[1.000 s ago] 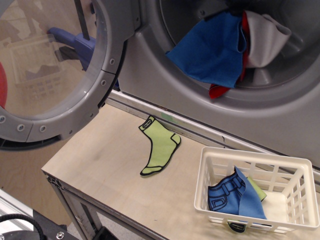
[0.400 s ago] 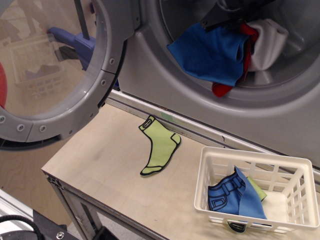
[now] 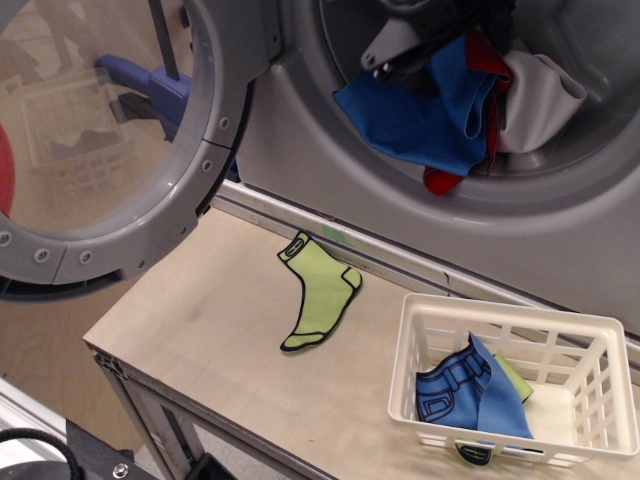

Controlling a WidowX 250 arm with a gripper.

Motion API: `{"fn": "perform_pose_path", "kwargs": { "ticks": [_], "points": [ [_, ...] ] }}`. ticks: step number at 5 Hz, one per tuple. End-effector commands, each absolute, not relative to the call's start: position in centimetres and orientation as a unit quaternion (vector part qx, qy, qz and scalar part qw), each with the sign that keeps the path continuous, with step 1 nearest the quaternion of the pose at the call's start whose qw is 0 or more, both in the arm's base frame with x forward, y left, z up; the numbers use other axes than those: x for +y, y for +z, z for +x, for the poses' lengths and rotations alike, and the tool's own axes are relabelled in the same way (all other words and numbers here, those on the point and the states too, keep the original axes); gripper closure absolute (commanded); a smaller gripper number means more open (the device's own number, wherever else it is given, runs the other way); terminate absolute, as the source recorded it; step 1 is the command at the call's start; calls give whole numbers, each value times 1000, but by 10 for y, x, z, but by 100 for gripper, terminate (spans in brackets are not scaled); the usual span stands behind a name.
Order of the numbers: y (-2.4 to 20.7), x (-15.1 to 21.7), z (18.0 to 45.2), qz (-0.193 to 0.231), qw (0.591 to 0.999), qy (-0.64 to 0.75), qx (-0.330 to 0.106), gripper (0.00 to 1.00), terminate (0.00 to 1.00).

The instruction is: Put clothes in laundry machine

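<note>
Clothes sit inside the drum of the laundry machine, a bundle of blue, red and pale grey-white cloth resting on the lower lip of the opening. Pincer is in the drum mouth too, at the bundle's upper left, touching or just above the blue cloth. Only a grey metal part and dark pieces show; the top frame edge cuts off the rest, so whether it is open or gripping cloth cannot be told. Door stands swung wide to the left. On the worktop, a lime-green sock lies near the middle; a white basket at the right edge holds a blue piece.
</note>
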State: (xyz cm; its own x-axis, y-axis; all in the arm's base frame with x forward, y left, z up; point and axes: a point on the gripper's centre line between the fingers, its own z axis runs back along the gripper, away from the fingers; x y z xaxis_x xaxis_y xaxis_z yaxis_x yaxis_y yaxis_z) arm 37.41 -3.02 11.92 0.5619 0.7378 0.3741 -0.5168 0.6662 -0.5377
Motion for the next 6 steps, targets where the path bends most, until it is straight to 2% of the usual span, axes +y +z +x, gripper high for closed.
{"fn": "perform_pose_path", "kwargs": {
  "ticks": [1,3,4,5,6],
  "points": [
    [145,-34,326,-197,878,353,-258,0,0],
    [143,-36,297,-181,901,343,-194,0,0],
    [145,-36,290,-146,930,307,-141,0,0],
    [145,-36,290,-146,930,307,-141,0,0],
    [145,-36,290,-146,930,307,-141,0,100]
  ]
}}
